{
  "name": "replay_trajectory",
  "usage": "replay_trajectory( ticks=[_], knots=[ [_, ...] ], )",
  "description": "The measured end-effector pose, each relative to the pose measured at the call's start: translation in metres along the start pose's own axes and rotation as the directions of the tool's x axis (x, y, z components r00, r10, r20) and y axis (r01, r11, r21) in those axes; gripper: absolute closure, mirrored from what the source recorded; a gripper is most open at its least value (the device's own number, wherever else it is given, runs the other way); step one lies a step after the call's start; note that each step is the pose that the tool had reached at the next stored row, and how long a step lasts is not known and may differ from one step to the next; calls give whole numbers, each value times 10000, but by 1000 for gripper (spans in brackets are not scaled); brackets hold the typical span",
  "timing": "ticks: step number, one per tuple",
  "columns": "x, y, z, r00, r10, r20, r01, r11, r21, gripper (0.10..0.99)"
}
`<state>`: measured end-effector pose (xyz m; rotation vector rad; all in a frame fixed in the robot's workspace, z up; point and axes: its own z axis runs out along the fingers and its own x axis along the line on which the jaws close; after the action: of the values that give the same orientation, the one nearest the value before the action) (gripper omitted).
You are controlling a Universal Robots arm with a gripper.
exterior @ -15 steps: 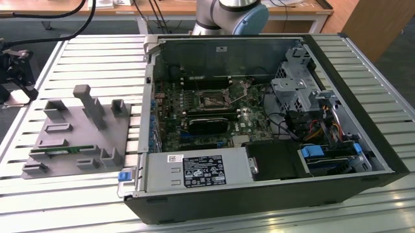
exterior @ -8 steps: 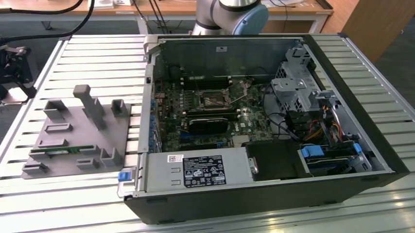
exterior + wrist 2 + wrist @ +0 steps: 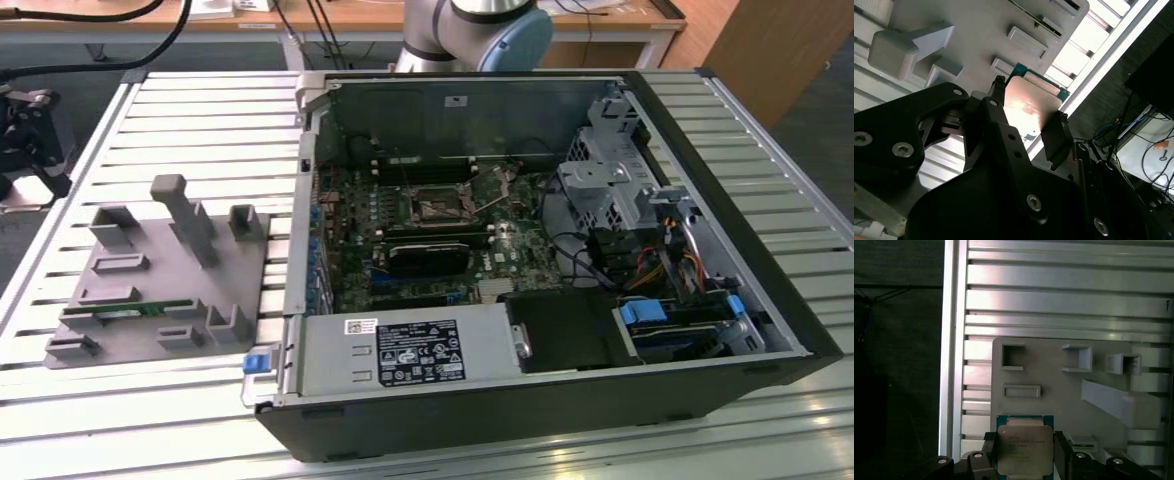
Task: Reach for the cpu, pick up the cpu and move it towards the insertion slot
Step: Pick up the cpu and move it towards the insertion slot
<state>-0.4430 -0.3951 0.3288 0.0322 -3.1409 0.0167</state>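
Slatted metal table (image 3: 1054, 300) under me. My tool (image 3: 1025, 454) is clamped on the cpu (image 3: 1024, 446), one black finger (image 3: 989, 452) on each opposite edge, silvery top facing up, green rim showing. Cpu sits above the grey tray (image 3: 1054, 400), near the tray's edge in both wrist views. Farther off, exterior view: open computer case (image 3: 561, 420) beside the tray, insertion slot (image 3: 438, 208) on the board inside, well apart from the tray.
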Motion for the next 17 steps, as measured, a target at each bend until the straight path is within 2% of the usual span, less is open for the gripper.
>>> replay_trajectory(
  ticks=[17],
  knots=[
    [0,10,-112,10000,0,1,0,10000,47,545]
  ],
)
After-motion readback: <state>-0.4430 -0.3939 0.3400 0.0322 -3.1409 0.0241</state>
